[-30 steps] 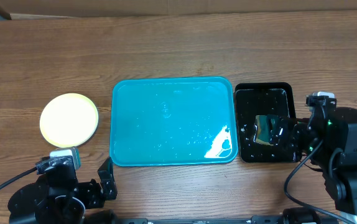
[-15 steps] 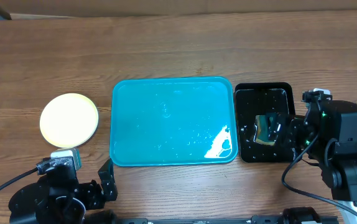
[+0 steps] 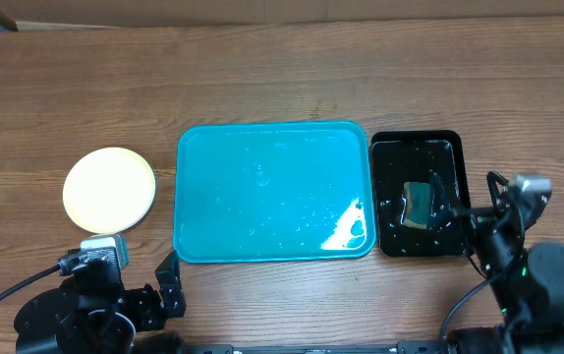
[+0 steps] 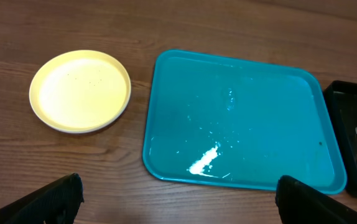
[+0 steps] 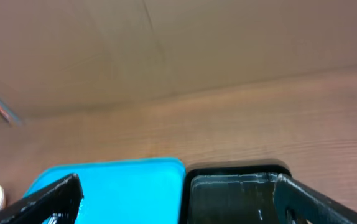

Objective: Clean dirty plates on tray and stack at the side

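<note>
The teal tray (image 3: 262, 197) lies mid-table, wet and glossy, with no plate on it. It also shows in the left wrist view (image 4: 253, 106) and the right wrist view (image 5: 122, 186). One pale yellow-green plate (image 3: 109, 188) sits on the wood left of the tray, without a brown smear; it also shows in the left wrist view (image 4: 80, 91). I cannot tell whether other plates lie under it. No white plates show. My left gripper (image 3: 168, 283) is open and empty at the front left (image 4: 178, 199). My right gripper (image 3: 449, 205) is open and empty by the front right (image 5: 178, 199).
A black tray (image 3: 418, 157) stands right of the teal tray, with a sponge (image 3: 420, 202) lying in it. It also shows in the right wrist view (image 5: 234, 190). Both arm bases fill the front corners.
My right arm has risen a little beside the black tray. The sponge stays in the black tray. The left arm has not moved.
</note>
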Robot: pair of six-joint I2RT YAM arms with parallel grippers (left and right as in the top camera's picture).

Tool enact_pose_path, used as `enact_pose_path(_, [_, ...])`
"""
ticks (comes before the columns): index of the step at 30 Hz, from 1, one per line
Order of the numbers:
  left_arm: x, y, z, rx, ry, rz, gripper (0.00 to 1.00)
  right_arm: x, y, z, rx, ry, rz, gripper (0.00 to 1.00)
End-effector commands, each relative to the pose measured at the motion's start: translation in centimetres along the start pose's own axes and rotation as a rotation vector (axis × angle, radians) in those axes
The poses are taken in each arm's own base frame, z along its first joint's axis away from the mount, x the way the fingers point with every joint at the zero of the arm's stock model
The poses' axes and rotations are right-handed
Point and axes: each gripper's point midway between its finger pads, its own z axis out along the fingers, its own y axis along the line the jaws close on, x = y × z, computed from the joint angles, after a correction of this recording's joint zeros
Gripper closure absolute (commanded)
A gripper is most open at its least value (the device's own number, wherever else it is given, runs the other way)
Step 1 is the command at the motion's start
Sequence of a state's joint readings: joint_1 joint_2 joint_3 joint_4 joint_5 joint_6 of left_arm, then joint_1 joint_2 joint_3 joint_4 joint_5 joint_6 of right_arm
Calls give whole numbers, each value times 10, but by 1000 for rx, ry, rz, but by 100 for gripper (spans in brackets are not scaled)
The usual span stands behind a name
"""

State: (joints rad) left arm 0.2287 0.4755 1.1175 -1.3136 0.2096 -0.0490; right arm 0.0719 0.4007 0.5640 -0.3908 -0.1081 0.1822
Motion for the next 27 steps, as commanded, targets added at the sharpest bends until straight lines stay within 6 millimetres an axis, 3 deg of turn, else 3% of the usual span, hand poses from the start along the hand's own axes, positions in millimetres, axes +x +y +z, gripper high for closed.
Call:
enact_pose_path(1, [0,-3,-1,15,-6,0,0,5,0,-5,-29,-102,-9,0])
enact_pose_path(9, [0,-3,-1,15,-6,0,0,-7,7,-19,-128,-445,-57,0])
enact_pose_path(13, [0,-3,-1,15,-6,0,0,-1,6,-23,-148,-519,-67,0])
enact_pose_path(22, [0,-3,-1,15,-6,0,0,41,-7,-4,-101,-395,-122,0])
enact_pose_path(27, [0,-3,-1,15,-6,0,0,93,-23,12,-48,-173,-132,0])
